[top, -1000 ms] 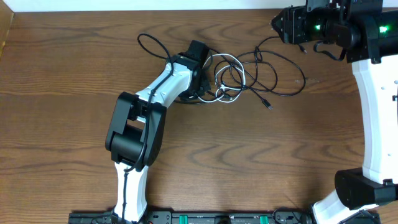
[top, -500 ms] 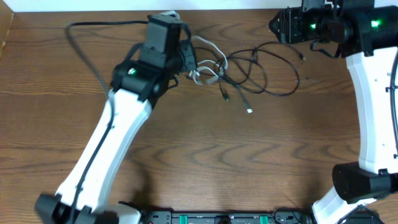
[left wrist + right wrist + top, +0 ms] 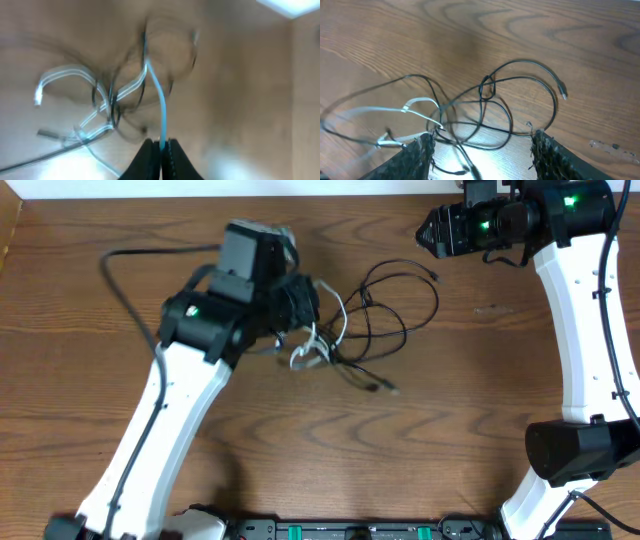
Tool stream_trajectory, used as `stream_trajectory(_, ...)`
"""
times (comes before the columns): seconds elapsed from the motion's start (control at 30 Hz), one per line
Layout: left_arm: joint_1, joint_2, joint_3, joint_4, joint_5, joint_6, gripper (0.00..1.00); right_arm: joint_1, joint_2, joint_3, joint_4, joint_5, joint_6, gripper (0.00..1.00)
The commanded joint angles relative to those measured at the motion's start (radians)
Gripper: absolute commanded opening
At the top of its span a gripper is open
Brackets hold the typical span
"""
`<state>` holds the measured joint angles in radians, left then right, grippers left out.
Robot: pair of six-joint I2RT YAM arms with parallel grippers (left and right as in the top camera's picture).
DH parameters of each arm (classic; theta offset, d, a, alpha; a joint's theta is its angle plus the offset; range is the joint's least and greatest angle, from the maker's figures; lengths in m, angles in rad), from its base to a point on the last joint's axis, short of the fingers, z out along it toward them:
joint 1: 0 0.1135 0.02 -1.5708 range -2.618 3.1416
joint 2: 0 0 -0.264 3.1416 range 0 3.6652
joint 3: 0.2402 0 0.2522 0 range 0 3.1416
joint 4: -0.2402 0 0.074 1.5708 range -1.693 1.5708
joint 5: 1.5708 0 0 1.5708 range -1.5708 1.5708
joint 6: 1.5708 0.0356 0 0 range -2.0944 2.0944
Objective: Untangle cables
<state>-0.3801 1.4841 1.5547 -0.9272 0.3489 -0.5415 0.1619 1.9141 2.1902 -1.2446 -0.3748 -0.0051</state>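
1. The left gripper (image 3: pixel 160 147) has its fingers pressed together on a single strand of the white cable (image 3: pixel 161 107). The hold looks thin, so a hard pull could let the strand slide out.
2. The black cables (image 3: pixel 487 90) lie looped through the white one near the middle of the counter. Pulling on the white strand risks cinching those crossings into a tighter knot.
3. The right gripper (image 3: pixel 432 232) hovers near the far right corner with its fingers spread, holding nothing. With nothing pinning the black loops, the whole bundle may drag along as one and not come apart.
4. A small plug end (image 3: pixel 563 93) sits free on one black loop, and it could catch inside another loop.
5. The left wrist view is blurred, so I cannot tell exactly which crossings bind.
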Motion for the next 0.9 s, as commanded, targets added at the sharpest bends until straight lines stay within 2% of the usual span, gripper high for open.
stream_trajectory(0.0, 0.005, 0.061, 0.001, -0.125, 0.127, 0.014, 0.07, 0.004, 0.002, -0.001, -0.005, -0.021, -0.031, 0.61)
stream_trajectory(0.2, 0.011, 0.097, 0.001, -0.396, 0.149, 0.129, 0.07, 0.010, 0.002, -0.001, -0.005, -0.021, -0.037, 0.62)
stream_trajectory(0.27, 0.011, 0.097, 0.001, -0.413, 0.165, 0.146, 0.08, 0.010, 0.002, -0.001, -0.005, -0.021, -0.037, 0.62)
stream_trajectory(0.33, 0.010, 0.097, 0.001, -0.406, 0.297, 0.155, 0.08, 0.009, 0.002, -0.001, -0.005, -0.021, -0.037, 0.62)
stream_trajectory(0.47, 0.013, 0.097, 0.001, -0.389, 0.437, 0.156, 0.07, 0.010, 0.002, -0.001, -0.008, -0.021, -0.045, 0.62)
stream_trajectory(0.6, 0.056, 0.096, 0.044, -0.261, 0.475, 0.156, 0.08, 0.010, 0.002, -0.001, -0.005, -0.021, -0.046, 0.62)
stream_trajectory(0.67, 0.092, 0.096, 0.122, -0.137, 0.475, 0.150, 0.08, 0.010, 0.002, -0.001, -0.004, -0.021, -0.047, 0.63)
stream_trajectory(0.8, 0.111, 0.096, 0.329, 0.127, 0.525, 0.054, 0.08, 0.010, 0.002, -0.002, -0.002, -0.021, -0.056, 0.63)
stream_trajectory(0.87, 0.112, 0.096, 0.389, 0.246, 0.525, -0.039, 0.08, 0.010, 0.002, -0.002, -0.002, -0.021, -0.056, 0.63)
